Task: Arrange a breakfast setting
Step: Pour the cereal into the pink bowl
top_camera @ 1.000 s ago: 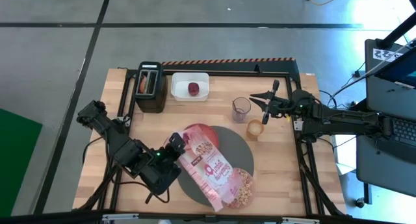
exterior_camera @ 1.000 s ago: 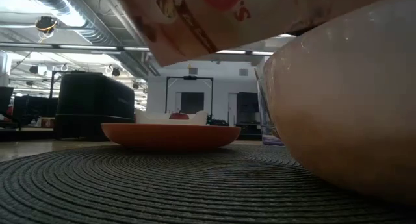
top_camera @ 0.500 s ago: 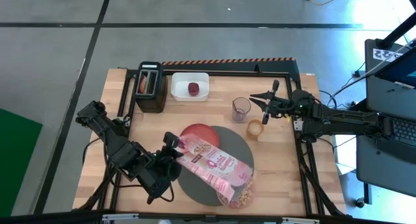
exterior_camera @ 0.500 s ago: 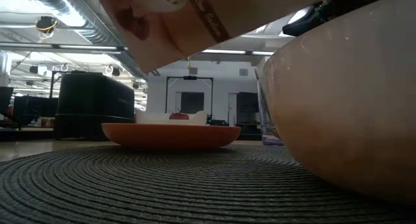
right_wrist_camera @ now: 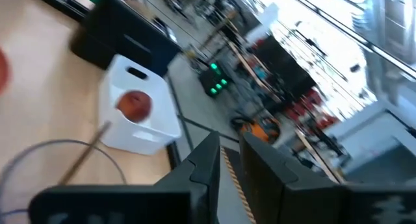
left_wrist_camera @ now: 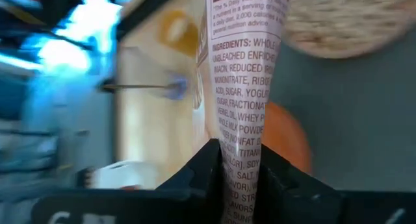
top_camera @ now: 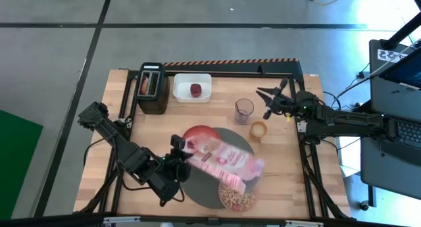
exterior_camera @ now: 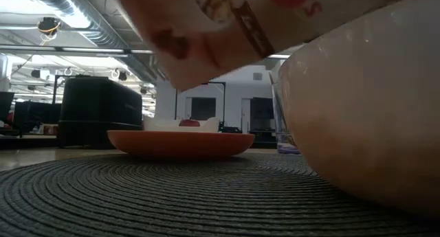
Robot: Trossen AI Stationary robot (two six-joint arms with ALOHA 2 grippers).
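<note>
My left gripper (top_camera: 180,152) is shut on the pink cereal box (top_camera: 223,160), which reaches out to the right over the round dark-grey mat (top_camera: 204,187). The pink see-through bowl (top_camera: 237,197) with cereal stands on the mat's near right part. The red plate (top_camera: 197,133) lies on the mat's far edge. The dark-red fruit piece (top_camera: 196,89) lies in the white tub (top_camera: 193,87). The thin gold spoon (right_wrist_camera: 84,156) stands in a clear cup (top_camera: 244,110). My right gripper (top_camera: 268,100) is open and empty beside the cup. My left gripper pinches the cereal box at its left end (left_wrist_camera: 239,169) between its two fingers, one on each broad face, the narrow printed side showing between them. The fingers come slanting down from the table's left. The box is lifted clear of the mat and tilted.
The black toaster (top_camera: 152,87) stands at the far left, next to the tub. A small round tan piece (top_camera: 258,129) lies right of the mat, near the cup. Bare wood lies at the table's left and right of the mat.
My left gripper has swung the cereal box: its free end has gone from over the bowl toward the table's right and far side, and the bowl with cereal now shows uncovered. My right gripper has turned a little beside the cup.
</note>
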